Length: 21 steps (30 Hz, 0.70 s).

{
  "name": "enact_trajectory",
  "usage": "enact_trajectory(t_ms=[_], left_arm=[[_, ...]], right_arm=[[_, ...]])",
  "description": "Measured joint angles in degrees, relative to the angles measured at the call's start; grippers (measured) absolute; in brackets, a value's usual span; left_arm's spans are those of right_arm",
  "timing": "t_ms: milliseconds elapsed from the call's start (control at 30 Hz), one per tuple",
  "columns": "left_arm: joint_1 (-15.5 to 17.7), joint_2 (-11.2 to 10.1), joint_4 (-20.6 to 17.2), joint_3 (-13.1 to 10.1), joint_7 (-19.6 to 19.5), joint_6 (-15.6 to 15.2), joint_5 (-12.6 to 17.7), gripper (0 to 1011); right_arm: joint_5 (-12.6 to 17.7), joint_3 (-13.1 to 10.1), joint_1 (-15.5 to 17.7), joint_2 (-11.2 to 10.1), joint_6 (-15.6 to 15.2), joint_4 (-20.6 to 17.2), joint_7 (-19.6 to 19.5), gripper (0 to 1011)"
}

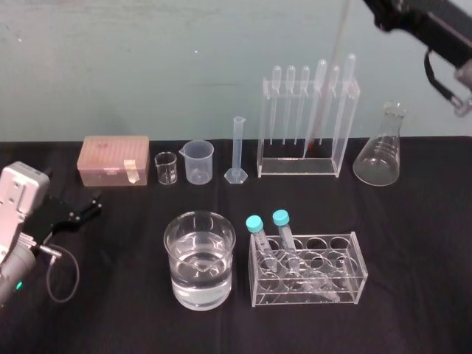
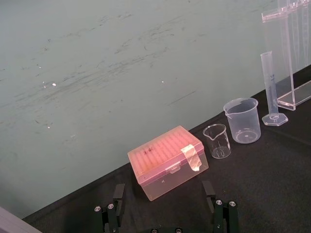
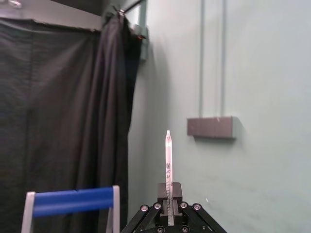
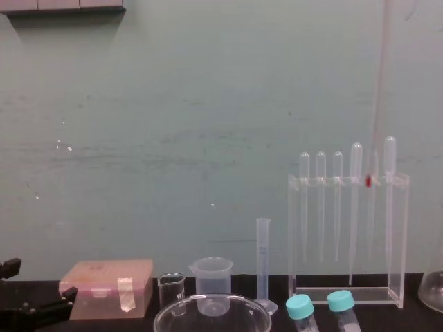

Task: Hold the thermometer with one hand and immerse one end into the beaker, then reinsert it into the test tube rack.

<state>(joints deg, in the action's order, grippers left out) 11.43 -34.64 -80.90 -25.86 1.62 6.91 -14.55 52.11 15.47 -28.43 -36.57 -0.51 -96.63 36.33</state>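
Glass thermometer in right claw

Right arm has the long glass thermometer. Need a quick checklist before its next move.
1. Grip: right gripper shut on the long thin clear glass thermometer, rod upright: ok.
2. Thermometer's lower end clear of the tall clear acrylic test tube rack: cannot tell; chest view shows red at the top bar.
3. Large round clear glass beaker upright, holding water, opening unobstructed: ok.
4. Left gripper open, low at the left of the black table, apart from the beaker: ok.
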Motion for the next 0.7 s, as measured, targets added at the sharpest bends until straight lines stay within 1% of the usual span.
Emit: enact_trajectory(t_ms=[33,67,100,200,233,333,367,400,433,467,500,533,567,600,633,700], left_arm=[[0.0,0.0,0.0,0.0,0.0,0.0,0.0,1008],[0.0,0.0,0.0,0.0,0.0,0.0,0.0,1008],[0.0,0.0,0.0,0.0,0.0,0.0,0.0,1008],[0.0,0.0,0.0,0.0,0.0,0.0,0.0,1008],[0.0,0.0,0.0,0.0,0.0,0.0,0.0,1008],[0.0,0.0,0.0,0.0,0.0,0.0,0.0,1008],[0.0,0.0,0.0,0.0,0.0,0.0,0.0,1008],[0.0,0.0,0.0,0.0,0.0,0.0,0.0,1008],[0.0,0.0,0.0,0.0,0.0,0.0,0.0,1008],[0.0,0.0,0.0,0.0,0.0,0.0,0.0,1008],[0.0,0.0,0.0,0.0,0.0,0.0,0.0,1008],[0.0,0.0,0.0,0.0,0.0,0.0,0.0,1008],[0.0,0.0,0.0,0.0,0.0,0.0,0.0,1008],[0.0,0.0,0.0,0.0,0.0,0.0,0.0,1008],[0.0,0.0,0.0,0.0,0.0,0.0,0.0,1008],[0.0,0.0,0.0,0.0,0.0,0.0,0.0,1008]], right_arm=[[0.1,0.8,-1.9,0.5,-0.1,0.7,0.7,56],[0.2,1.3,-2.6,0.8,-0.2,1.1,1.0,56],[0.3,2.4,-4.2,1.6,-0.3,1.9,1.8,56],[0.5,4.7,-6.1,3.2,-0.7,3.2,3.0,56],[0.7,6.3,-7.1,4.4,-1.0,4.1,3.7,56],[1.1,8.8,-8.1,6.3,-1.5,5.3,4.9,56],[1.4,10.4,-8.6,7.5,-1.6,6.0,5.8,56],[1.5,11.1,-8.9,8.0,-1.6,6.4,6.4,56],[1.6,12.4,-9.3,9.0,-1.7,7.1,7.2,56],[1.6,12.4,-9.3,9.0,-1.7,7.1,7.2,56],[1.6,13.9,-9.6,9.9,-1.6,7.9,8.1,56],[1.6,14.5,-9.8,10.3,-1.6,8.3,8.5,56],[1.5,15.8,-9.9,11.0,-1.4,9.2,9.2,56],[1.4,16.4,-10.0,11.3,-1.3,9.6,9.5,56],[0.8,17.5,-10.1,11.6,-0.6,10.4,10.2,56],[0.1,18.5,-10.1,11.9,0.1,11.2,10.8,56]])
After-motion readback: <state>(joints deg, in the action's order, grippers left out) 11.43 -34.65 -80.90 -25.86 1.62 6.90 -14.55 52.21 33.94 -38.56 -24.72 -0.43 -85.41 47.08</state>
